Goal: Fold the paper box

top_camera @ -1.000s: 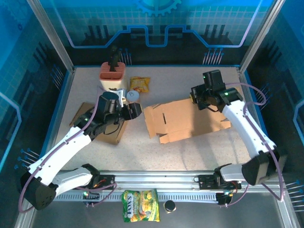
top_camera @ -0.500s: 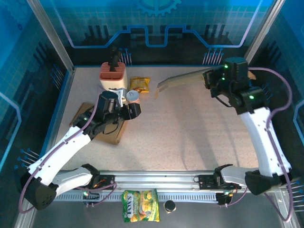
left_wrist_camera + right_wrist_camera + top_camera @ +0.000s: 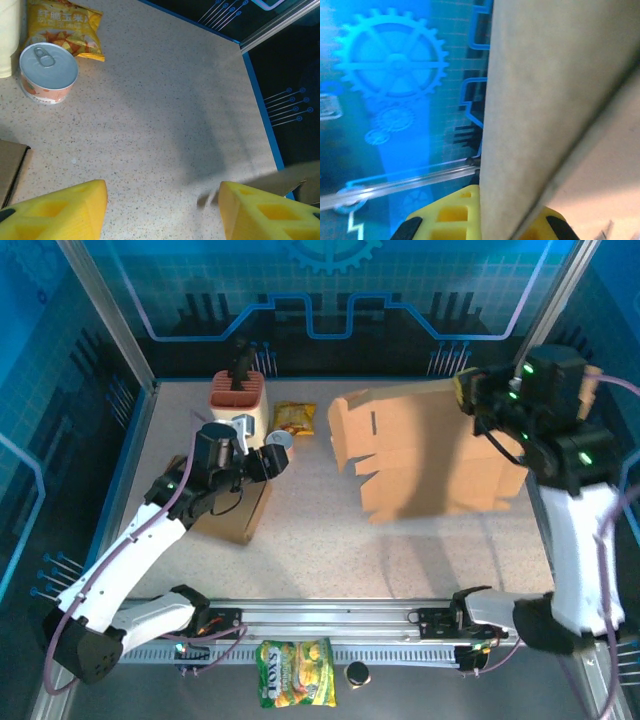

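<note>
Matt brown cardboard paper box [image 3: 430, 455], speckled matt table [image 3: 165, 100], smooth metal-lidded can [image 3: 48, 65], glossy plastic snack bag [image 3: 65, 26]

1. Box [image 3: 430, 450]: a brown cardboard blank, unfolded and flat. Notched flaps are seen along its left and lower edges, and a small slot near the upper left.
2. Pose: held in the air at the right rear, its broad face turned up toward the top camera.
3. Support: the upper right edge is clamped in the right gripper [image 3: 470, 392].
4. Close view: plain board [image 3: 545, 100] crossed by one diagonal crease.
</note>
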`<state>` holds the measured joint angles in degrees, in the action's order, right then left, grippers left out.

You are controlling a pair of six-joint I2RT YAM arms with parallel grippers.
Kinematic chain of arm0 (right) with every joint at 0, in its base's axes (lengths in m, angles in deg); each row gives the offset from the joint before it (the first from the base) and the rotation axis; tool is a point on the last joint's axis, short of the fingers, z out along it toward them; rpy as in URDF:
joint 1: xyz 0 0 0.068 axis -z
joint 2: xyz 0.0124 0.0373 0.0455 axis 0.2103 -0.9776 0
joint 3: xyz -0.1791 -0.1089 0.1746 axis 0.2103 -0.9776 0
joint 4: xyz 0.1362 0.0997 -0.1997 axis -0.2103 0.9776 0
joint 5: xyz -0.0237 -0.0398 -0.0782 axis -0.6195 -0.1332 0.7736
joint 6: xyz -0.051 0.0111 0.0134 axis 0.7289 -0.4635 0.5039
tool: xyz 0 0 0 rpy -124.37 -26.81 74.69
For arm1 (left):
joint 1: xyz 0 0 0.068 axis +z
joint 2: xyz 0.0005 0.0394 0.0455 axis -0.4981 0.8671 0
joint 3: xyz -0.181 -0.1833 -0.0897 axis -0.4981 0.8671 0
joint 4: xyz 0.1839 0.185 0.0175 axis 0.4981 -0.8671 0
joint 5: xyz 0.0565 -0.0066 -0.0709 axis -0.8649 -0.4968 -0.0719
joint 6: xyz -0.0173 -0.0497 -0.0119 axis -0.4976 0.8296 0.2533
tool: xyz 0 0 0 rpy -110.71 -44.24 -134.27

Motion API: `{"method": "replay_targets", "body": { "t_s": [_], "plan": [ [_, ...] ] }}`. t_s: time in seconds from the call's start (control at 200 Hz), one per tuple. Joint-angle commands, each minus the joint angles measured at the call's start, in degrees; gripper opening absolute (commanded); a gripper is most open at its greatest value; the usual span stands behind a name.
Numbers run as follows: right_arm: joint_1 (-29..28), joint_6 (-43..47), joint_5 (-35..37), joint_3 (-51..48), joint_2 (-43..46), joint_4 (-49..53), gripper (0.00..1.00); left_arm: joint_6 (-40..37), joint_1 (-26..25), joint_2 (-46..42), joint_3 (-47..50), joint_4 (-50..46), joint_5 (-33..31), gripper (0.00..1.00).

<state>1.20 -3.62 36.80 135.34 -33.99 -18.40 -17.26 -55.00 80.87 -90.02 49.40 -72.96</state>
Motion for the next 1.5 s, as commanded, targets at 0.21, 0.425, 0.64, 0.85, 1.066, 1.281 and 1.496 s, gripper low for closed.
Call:
{"method": "replay_targets", "body": {
  "t_s": [0.21, 0.425, 0.64, 0.85, 1.066, 1.281, 1.496],
  "plan": [
    [1.33, 0.22, -10.02, -23.16, -17.35, -35.58, 0.00, 5.72, 1.06, 6.82, -8.63, -3.73, 5.13, 0.58],
    [0.83, 0.23, -11.07, -32.82, -18.76, -43.48, 0.00, 6.39, -3.86, 19.85, -21.95, -6.44, 4.51, 0.59],
    [0.33, -1.33, -10.95, -35.70, -18.12, -45.20, 0.00, 11.82, -4.41, 33.36, -31.16, -1.22, 4.02, 0.63],
    [0.19, -1.94, -11.01, -36.33, -17.33, -45.46, 0.00, 15.75, -3.72, 42.19, -35.43, 1.33, 6.43, 0.62],
    [0.10, -3.12, -11.46, -37.53, -16.10, -46.18, 0.00, 18.82, -3.91, 45.52, -34.10, 6.04, 8.10, 0.60],
    [0.11, -2.49, -11.50, -39.98, -14.36, -46.94, 0.00, 18.70, -4.22, 46.11, -32.95, 12.13, 10.52, 0.50],
    [2.60, -2.75, -12.57, -45.75, -11.62, -49.98, 0.00, 12.66, -4.66, 33.24, -24.23, 8.27, 5.62, 0.63]
  ]
}}
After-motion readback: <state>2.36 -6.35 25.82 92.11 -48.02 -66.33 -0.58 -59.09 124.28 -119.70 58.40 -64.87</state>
